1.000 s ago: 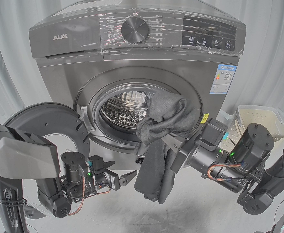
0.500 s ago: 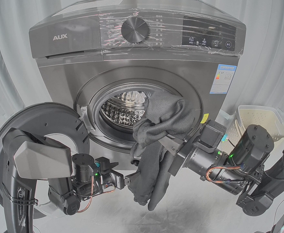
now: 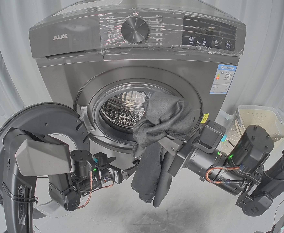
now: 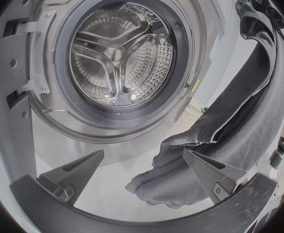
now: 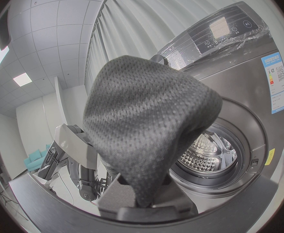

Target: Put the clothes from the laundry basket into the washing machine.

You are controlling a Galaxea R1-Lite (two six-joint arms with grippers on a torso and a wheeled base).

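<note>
Right end effector (image 3: 167, 142): You have it clamped on a bunch of the dark grey garment (image 3: 167, 114), whose cloth humps up over the fingers. It sits just in front of the drum (image 3: 122, 112), toward the lower right of the opening.
Left end effector (image 3: 130, 172): Its fingers are spread wide and pinch nothing. It sits low, with one finger right at the garment's hanging tail.
Why held so: The tail dangles below the door opening, so it would likely snag on the rim. The left side looks placed to gather it before you feed the load in.
Garment look: It is limp, fine mesh knit, bunched above, with a long folded tail and a stitched hem.
Garment place: It hangs outside the drum, in front of the opening.
Washing machine (image 3: 83, 72): The door (image 3: 45, 118) is swung wide to your left, and the drum shows bare steel.
Laundry basket (image 3: 261, 117): The cream basket stands beside the machine on your right, behind the right arm.
</note>
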